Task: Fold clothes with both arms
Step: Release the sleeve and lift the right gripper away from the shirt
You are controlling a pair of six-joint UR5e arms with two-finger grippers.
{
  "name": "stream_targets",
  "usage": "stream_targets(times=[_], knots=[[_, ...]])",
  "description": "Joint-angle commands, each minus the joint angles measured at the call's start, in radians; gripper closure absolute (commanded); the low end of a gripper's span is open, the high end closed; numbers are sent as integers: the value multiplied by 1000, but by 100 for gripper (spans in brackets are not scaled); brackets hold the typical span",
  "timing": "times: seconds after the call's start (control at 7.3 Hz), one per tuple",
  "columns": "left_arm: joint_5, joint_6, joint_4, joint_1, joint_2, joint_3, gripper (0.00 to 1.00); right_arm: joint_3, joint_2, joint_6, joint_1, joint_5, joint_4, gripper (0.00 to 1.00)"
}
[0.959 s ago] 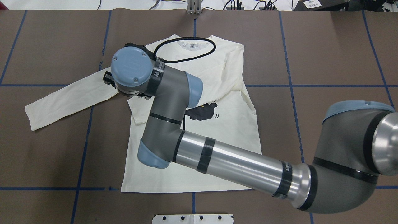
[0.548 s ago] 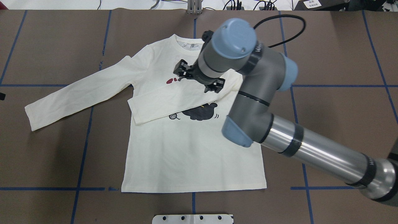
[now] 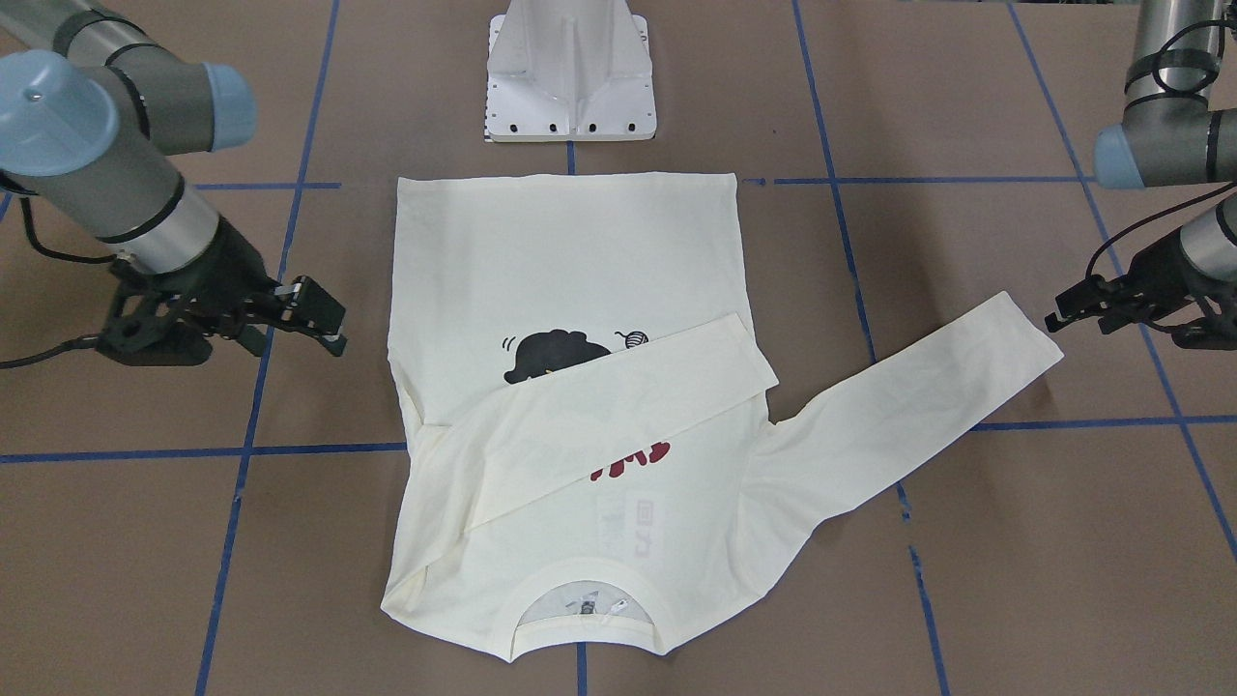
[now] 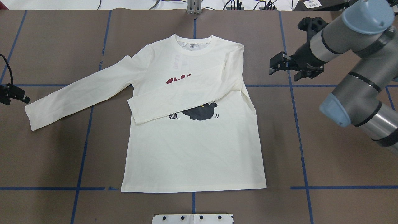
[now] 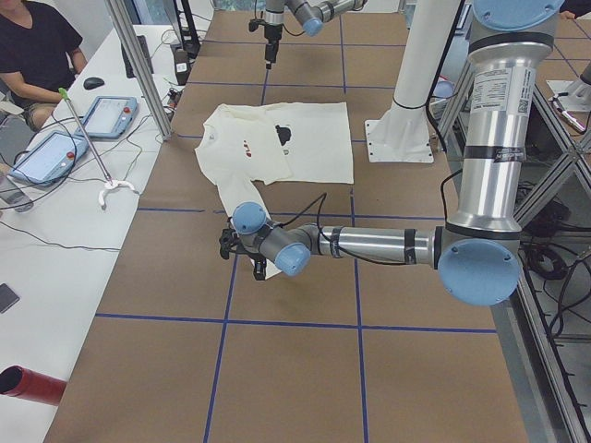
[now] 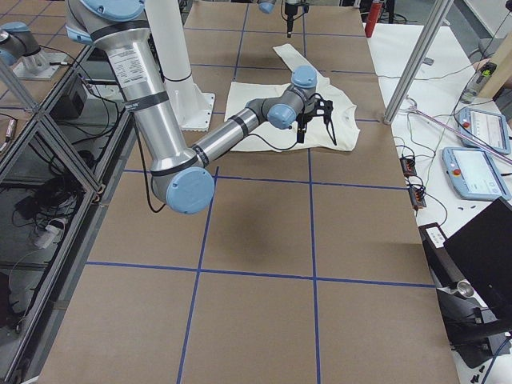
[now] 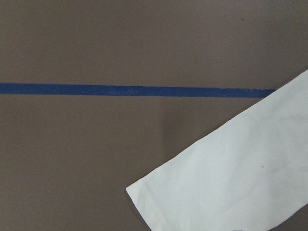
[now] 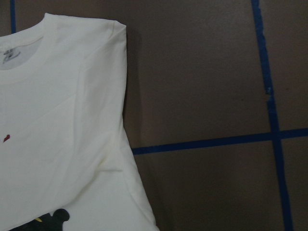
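The cream shirt point(image 4: 192, 149) lies flat and print side up on the brown table, collar at the far side. One sleeve point(image 4: 174, 96) is folded across the chest, partly covering the black cat print point(image 4: 200, 112) and red lettering. The other sleeve point(image 4: 77, 93) stretches out to the left. My left gripper point(image 4: 18, 95) point(image 3: 1068, 314) hovers open just beyond that sleeve's cuff point(image 7: 216, 192), holding nothing. My right gripper point(image 4: 279, 66) point(image 3: 314, 314) is open and empty, off the shirt beside its shoulder point(image 8: 96, 57).
The white pedestal base point(image 3: 570, 68) stands at the table's near edge behind the shirt's hem. Blue tape lines point(image 4: 84, 137) grid the brown surface. A side table with tablets point(image 5: 111, 115) and a seated person point(image 5: 37, 46) lies past the far edge.
My right arm swung from over the shirt's left shoulder, across the chest, to the right and off the shirt. The left gripper came into view at the left edge. The shirt stayed put.
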Motion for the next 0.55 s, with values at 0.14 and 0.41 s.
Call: stream_targets(times=[0.14, 0.41], knots=[[113, -4, -18, 18, -62, 92, 26, 32, -107, -107, 48, 17, 6, 1], [113, -10, -17, 70, -61, 98, 38, 34, -110, -108, 48, 14, 6, 1]])
